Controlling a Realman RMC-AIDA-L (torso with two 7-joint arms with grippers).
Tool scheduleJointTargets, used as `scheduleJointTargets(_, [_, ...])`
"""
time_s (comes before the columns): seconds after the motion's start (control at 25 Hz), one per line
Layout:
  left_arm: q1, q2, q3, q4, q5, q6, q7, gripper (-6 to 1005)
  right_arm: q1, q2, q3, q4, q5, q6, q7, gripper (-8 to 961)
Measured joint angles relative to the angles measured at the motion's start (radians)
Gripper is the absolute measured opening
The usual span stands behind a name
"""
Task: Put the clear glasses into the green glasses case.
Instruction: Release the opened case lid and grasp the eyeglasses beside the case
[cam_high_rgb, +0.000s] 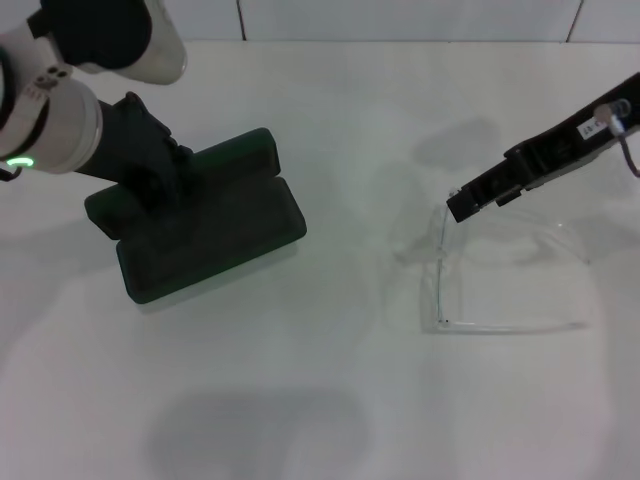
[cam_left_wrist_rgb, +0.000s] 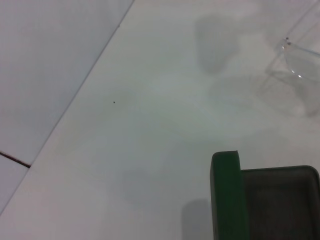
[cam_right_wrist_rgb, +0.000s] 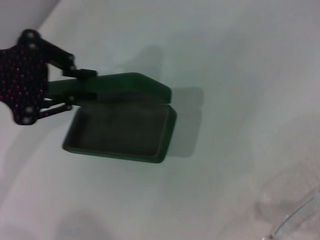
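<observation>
A plain white table (cam_high_rgb: 320, 400) fills the head view, matt and marked only by soft grey shadows. Along its far edge a pale wall (cam_high_rgb: 400, 18) with thin dark seams is seen; the same seams are caught in the left wrist view beyond the table edge.

The green glasses case (cam_high_rgb: 215, 235) is held open above the left half of the table, its lid (cam_high_rgb: 245, 152) raised on the far side and its dark-lined tray turned toward the near side. In the right wrist view the tray's blackish interior is shown with nothing lying in it. The left gripper (cam_right_wrist_rgb: 75, 85) is placed at the case's far side — its black fingers are clamped on the middle of the raised lid, as seen from the right wrist camera. In the head view that grip is hidden under the arm's own black housing.

The clear glasses (cam_high_rgb: 500, 275) rest on the right half of the table, well apart from the case, with the front standing on edge toward the left and the two thin arms stretched to the right. The right gripper (cam_high_rgb: 462, 207) is held at the far upper corner of the front — its dark tip meets the frame there, but whether its fingers are apart or closed cannot be told.
</observation>
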Motion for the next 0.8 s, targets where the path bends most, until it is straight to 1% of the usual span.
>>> scheduleJointTargets(0.2, [0.013, 0.0, 0.014, -0.005, -0.002, -0.005, 0.027, 198, 0.07, 0.004, 0.0, 0.126, -0.057, -0.003, 0.022, 701])
scheduleJointTargets(0.36, [0.017, 0.0, 0.019, -0.008, -0.008, -0.008, 0.039, 198, 0.105, 0.004, -0.016, 0.247, -0.092, 0.026, 0.019, 699])
scheduleJointTargets(0.52, [0.02, 0.0, 0.019, -0.009, -0.036, -0.01, 0.054, 198, 0.118, -0.001, -0.038, 0.315, -0.098, 0.078, 0.007, 697])
scheduleJointTargets(0.8, [0.021, 0.0, 0.025, -0.01, -0.044, -0.011, 0.056, 197, 0.142, -0.008, -0.035, 0.443, -0.099, 0.16, -0.045, 692])
